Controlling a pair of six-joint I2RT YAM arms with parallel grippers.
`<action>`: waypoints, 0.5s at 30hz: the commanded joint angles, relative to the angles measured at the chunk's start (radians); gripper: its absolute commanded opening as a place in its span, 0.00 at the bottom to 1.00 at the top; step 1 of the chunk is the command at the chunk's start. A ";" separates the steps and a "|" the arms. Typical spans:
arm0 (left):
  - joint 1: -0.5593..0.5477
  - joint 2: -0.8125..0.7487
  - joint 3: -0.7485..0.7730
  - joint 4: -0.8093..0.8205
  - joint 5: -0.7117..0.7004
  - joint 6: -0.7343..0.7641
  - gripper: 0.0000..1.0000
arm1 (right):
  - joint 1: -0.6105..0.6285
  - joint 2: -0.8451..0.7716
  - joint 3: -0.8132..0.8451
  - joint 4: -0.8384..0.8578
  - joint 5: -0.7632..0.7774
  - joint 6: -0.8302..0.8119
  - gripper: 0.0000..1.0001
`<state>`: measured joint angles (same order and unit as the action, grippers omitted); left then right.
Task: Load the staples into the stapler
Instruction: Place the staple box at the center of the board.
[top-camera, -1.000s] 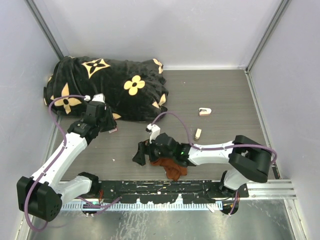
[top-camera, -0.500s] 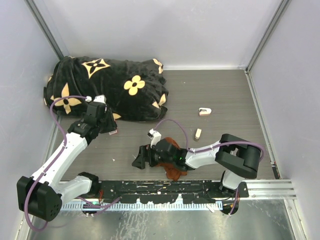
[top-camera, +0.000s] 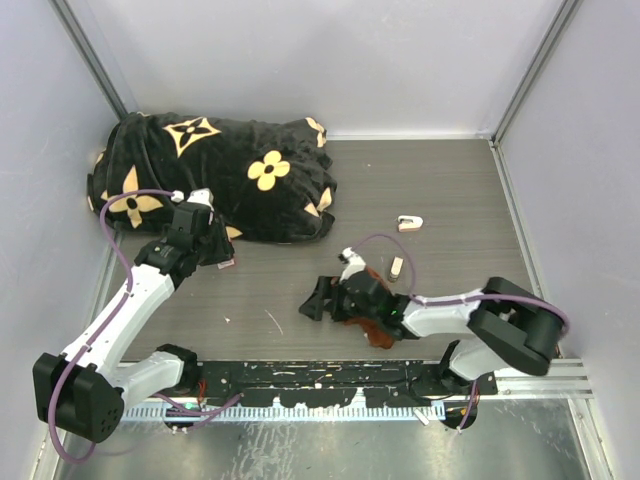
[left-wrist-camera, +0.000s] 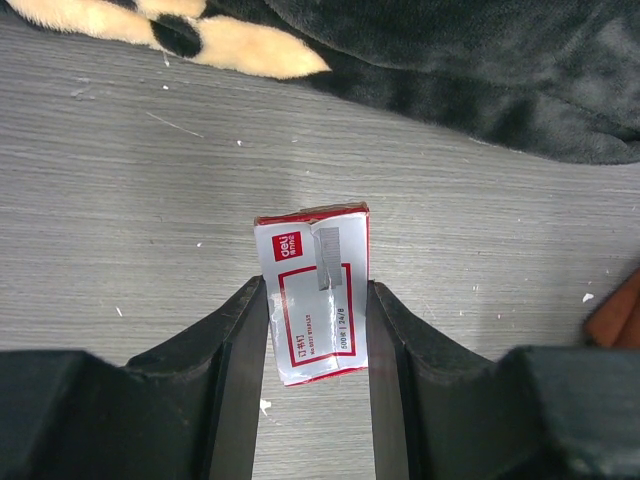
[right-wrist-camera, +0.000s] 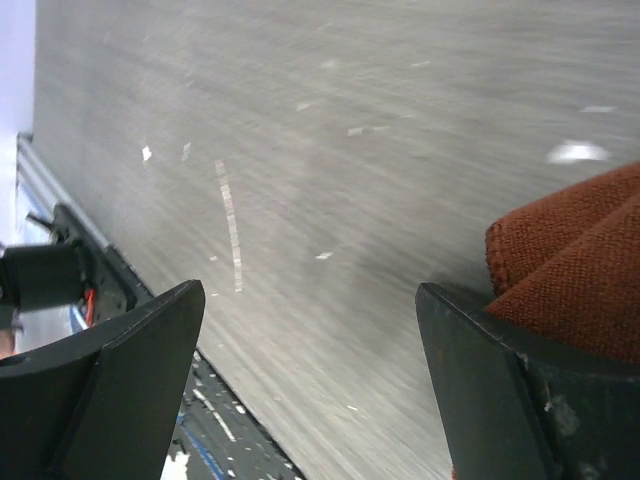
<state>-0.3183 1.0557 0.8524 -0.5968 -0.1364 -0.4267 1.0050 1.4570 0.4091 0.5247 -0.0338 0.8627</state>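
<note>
At 9 o'clock on the table (top-camera: 450, 180), your left end effector (left-wrist-camera: 314, 292) is pinching the staples box (left-wrist-camera: 310, 250). Your right end effector (top-camera: 314, 303), spread, is sliding toward 3 o'clock, baring a thin scratch in the table top; the stapler (top-camera: 410, 222) is lying at 2 o'clock.

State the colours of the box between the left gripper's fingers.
The staples box is white with red border and label, clearest in the left wrist view.
</note>
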 joint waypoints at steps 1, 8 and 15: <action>0.006 -0.017 0.039 0.016 0.012 0.019 0.33 | -0.091 -0.160 -0.067 -0.184 0.077 -0.037 0.93; 0.007 0.003 0.017 0.046 0.075 0.016 0.33 | -0.283 -0.364 -0.114 -0.380 0.104 -0.116 0.95; 0.003 0.026 -0.028 0.092 0.153 -0.001 0.32 | -0.466 -0.362 -0.086 -0.439 0.041 -0.198 0.96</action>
<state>-0.3183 1.0737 0.8433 -0.5690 -0.0463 -0.4286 0.5999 1.1034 0.3012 0.1558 0.0189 0.7418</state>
